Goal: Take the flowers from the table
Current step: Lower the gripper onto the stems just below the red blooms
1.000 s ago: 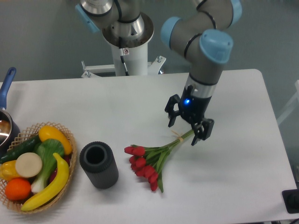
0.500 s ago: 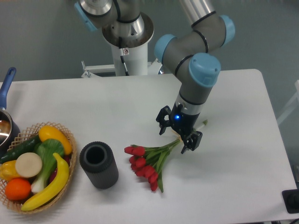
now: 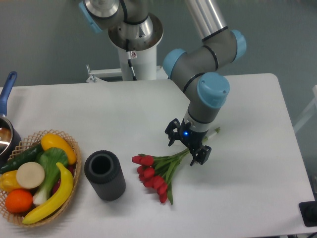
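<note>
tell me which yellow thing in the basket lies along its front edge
The banana: long and curved, it lies along the front rim of the basket. The yellow pepper sits at the back, and the other yellow piece at the left side.

Behind the white bench (image 3: pixel 257 99) runs a plain grey-green wall or floor, evenly lit and without windows. A white pedestal (image 3: pixel 138 62) stands just behind the bench's far edge, bolted to a pale base plate (image 3: pixel 106 73). To the right of the bench a pale slanted strip (image 3: pixel 303 121) shows, and a dark box (image 3: pixel 309 213) sits near the bench's front right corner.
</note>
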Robot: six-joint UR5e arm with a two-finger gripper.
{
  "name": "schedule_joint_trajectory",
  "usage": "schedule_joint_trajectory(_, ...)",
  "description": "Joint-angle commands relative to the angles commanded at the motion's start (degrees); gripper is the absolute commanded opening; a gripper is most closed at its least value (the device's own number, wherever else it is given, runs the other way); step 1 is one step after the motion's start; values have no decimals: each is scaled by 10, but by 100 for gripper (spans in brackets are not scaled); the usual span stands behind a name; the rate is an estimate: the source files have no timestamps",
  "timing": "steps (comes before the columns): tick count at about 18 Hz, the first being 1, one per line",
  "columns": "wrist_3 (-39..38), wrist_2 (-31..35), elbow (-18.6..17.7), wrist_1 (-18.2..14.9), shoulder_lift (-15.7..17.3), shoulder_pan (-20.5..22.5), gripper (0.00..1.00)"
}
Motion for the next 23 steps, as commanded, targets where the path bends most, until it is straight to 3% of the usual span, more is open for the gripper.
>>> schedule_joint_trajectory(8,-3,47,-1,4,-18,-30,100)
schedule_joint_trajectory(23,-31,49,-1,32,-43,-47,100)
